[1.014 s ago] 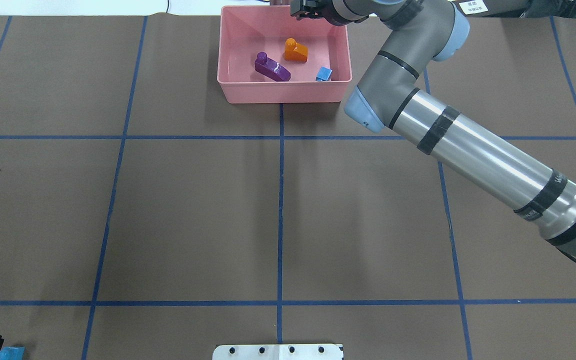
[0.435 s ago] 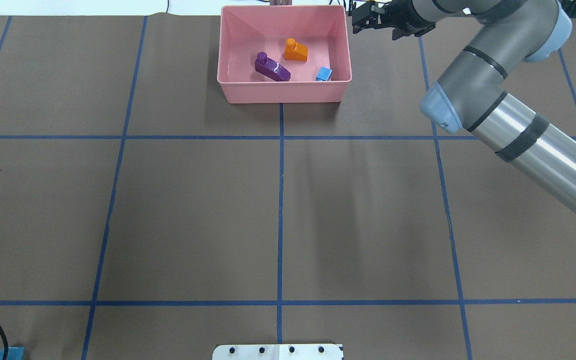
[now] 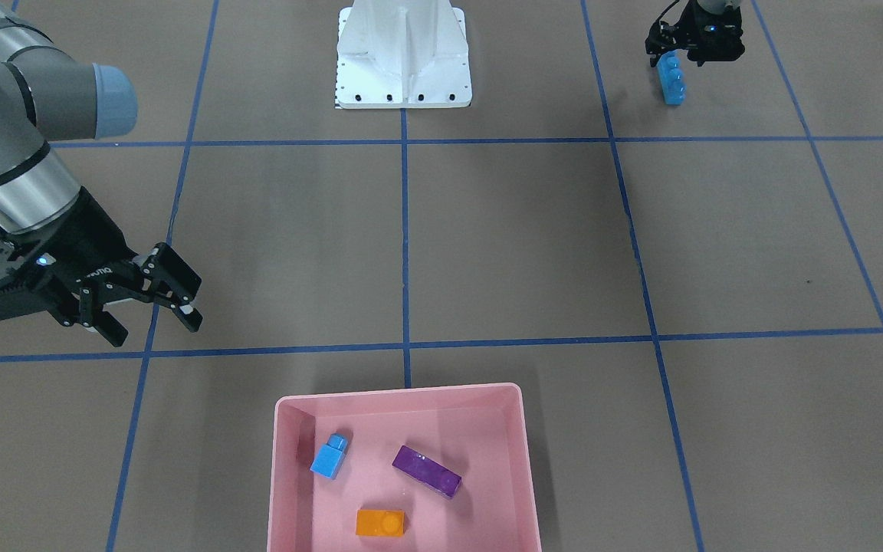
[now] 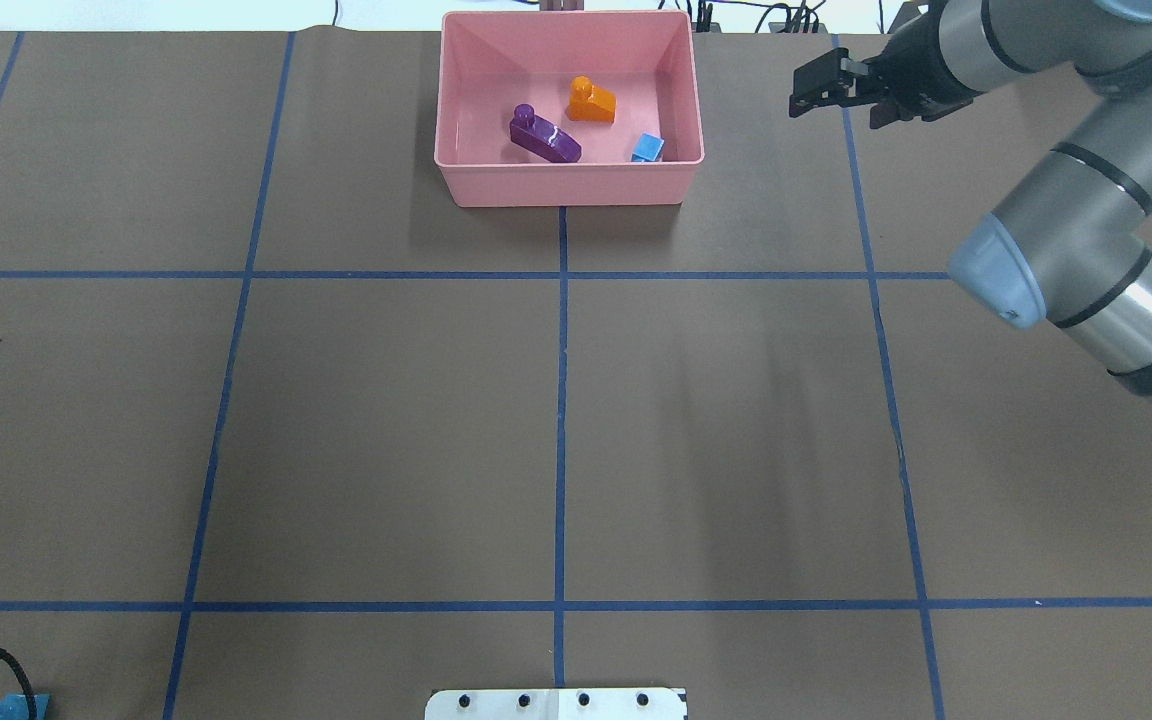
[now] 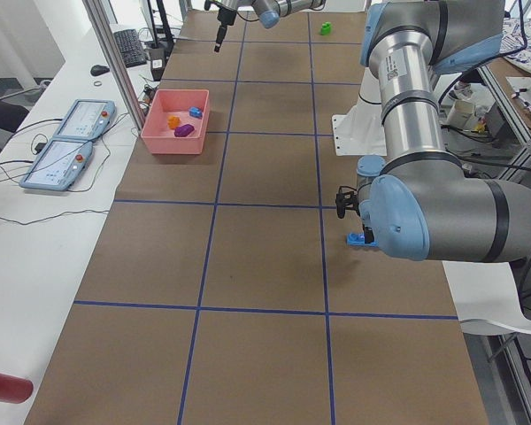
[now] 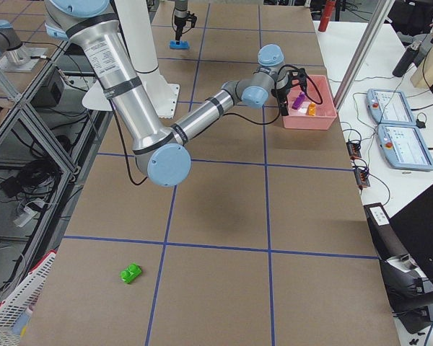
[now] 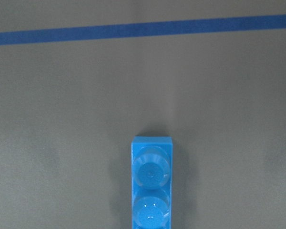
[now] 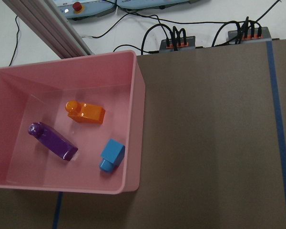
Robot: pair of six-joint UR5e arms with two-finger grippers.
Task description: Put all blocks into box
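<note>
Three blocks boxed, long blue next

The orange block (image 3: 380,522), purple block (image 3: 426,471) and small blue block (image 3: 329,457) lie in the pink box (image 3: 403,391), bottom centre, front view. Upper right, the left hand (image 3: 677,55) sits over the long blue block (image 3: 671,81); it is open, not gripping. Best to clamp its long sides squarely, lift above the rim, cross the bare bench (image 3: 518,245) between. The right hand (image 3: 153,326) hangs spread, empty, left of the box.

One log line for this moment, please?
box: orange block, purple block, small blue block | right fingers: open, beside box | left fingers: at long blue block, open, not gripping | green block: on table
</note>
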